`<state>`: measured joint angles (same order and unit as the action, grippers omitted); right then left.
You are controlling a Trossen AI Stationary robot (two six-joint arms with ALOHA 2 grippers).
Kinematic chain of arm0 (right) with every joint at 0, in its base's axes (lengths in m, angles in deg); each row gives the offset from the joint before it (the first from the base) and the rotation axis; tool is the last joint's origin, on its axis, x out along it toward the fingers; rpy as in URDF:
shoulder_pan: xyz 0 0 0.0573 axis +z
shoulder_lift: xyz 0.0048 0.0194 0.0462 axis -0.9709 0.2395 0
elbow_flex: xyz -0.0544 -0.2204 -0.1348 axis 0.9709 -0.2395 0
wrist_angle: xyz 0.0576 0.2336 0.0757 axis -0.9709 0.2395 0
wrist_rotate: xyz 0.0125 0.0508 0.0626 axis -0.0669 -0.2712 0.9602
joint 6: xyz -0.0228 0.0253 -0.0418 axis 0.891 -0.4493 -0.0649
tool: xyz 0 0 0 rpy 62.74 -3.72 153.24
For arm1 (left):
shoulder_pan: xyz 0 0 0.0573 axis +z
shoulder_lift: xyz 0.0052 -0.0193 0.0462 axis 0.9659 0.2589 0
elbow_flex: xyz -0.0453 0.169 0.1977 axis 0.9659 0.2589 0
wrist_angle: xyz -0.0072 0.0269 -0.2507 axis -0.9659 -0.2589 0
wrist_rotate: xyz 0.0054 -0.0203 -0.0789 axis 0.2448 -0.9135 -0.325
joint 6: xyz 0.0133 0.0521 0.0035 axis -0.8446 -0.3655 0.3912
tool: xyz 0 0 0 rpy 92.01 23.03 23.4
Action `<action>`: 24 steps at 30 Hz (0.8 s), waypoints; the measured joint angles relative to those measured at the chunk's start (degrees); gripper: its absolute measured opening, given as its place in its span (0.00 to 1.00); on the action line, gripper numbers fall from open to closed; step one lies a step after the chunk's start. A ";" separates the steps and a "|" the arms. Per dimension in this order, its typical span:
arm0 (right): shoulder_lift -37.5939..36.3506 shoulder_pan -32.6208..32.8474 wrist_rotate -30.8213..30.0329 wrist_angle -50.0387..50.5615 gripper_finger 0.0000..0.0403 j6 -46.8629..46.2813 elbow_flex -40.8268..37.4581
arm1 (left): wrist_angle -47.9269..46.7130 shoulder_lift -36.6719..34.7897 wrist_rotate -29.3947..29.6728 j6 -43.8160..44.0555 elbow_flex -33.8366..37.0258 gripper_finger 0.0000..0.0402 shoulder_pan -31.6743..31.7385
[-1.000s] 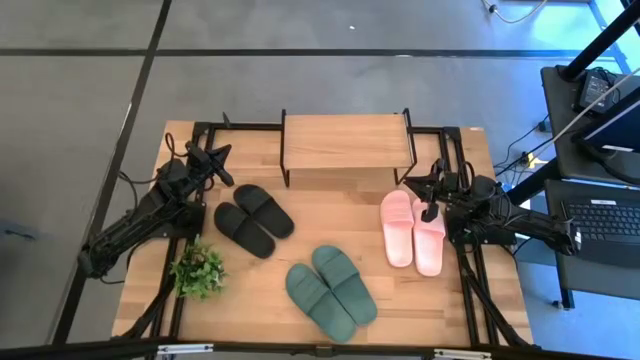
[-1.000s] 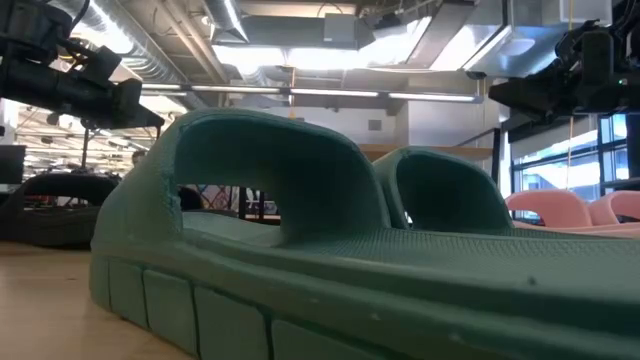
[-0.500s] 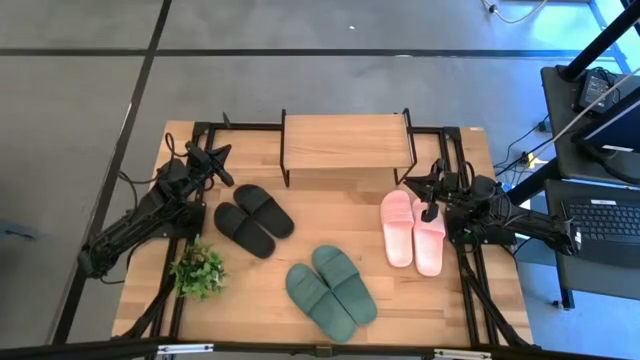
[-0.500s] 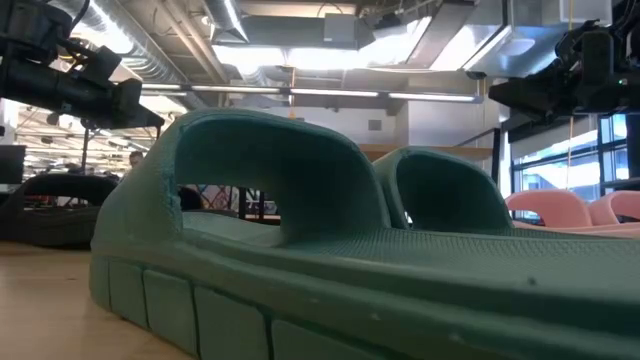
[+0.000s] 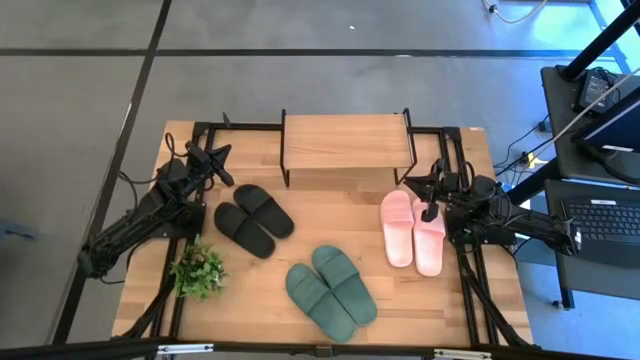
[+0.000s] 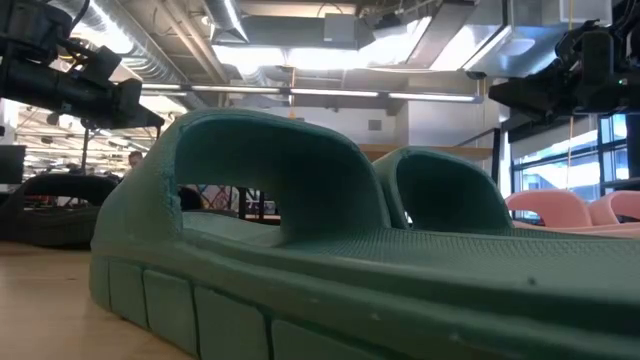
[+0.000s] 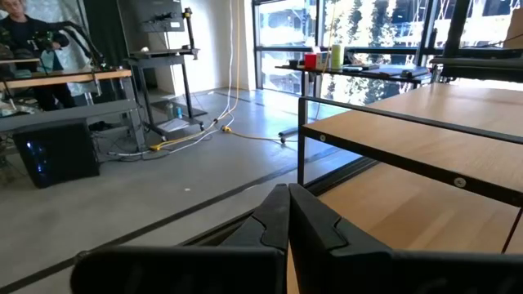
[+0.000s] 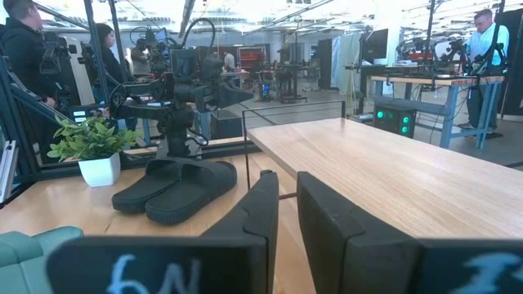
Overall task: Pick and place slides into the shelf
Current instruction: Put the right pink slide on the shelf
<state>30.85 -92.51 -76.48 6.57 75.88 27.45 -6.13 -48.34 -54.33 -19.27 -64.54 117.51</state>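
Note:
The shelf (image 5: 345,148) stands at the table's far edge, its wooden top bare. All three pairs of slides lie sole-down on the table: black (image 5: 253,219) at the left, dark green (image 5: 331,291) near the front, pale pink (image 5: 413,230) at the right. My left gripper (image 5: 222,155) hovers left of the shelf, behind the black pair, fingers shut (image 7: 288,214). My right gripper (image 5: 415,178) hovers above the pink pair's far end, right of the shelf, with a narrow gap between its fingers (image 8: 286,204). In the low view the green slide (image 6: 300,230) fills the foreground.
A small potted plant (image 5: 198,270) stands near the table's left front, close to the black slides. Black frame rails run along the table's left and right edges. People and benches show in the room beyond the table. Bare wood lies between shelf and slides.

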 joint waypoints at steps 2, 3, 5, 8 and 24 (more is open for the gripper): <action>0.01 0.00 0.00 -0.28 0.13 0.00 -0.01 | -0.01 0.00 0.00 -0.02 0.00 0.00 0.00; -0.01 0.00 0.00 -0.28 0.13 -0.04 -0.01 | 0.00 0.00 0.01 -0.02 0.00 0.00 0.01; -0.01 -0.01 -0.01 -0.30 0.13 -0.13 -0.02 | -0.01 0.00 -0.01 -0.02 0.00 0.00 -0.01; 0.00 0.00 -0.01 -1.59 0.13 -0.22 -0.02 | -0.01 0.00 -0.01 -0.02 0.00 0.00 -0.01; 0.01 0.01 -2.18 -7.81 0.22 -5.87 -0.02 | 0.01 0.00 0.01 -0.02 0.00 0.00 -0.01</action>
<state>30.86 -92.50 -78.66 -1.24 70.02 27.43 -6.12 -48.34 -54.32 -19.29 -64.54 117.50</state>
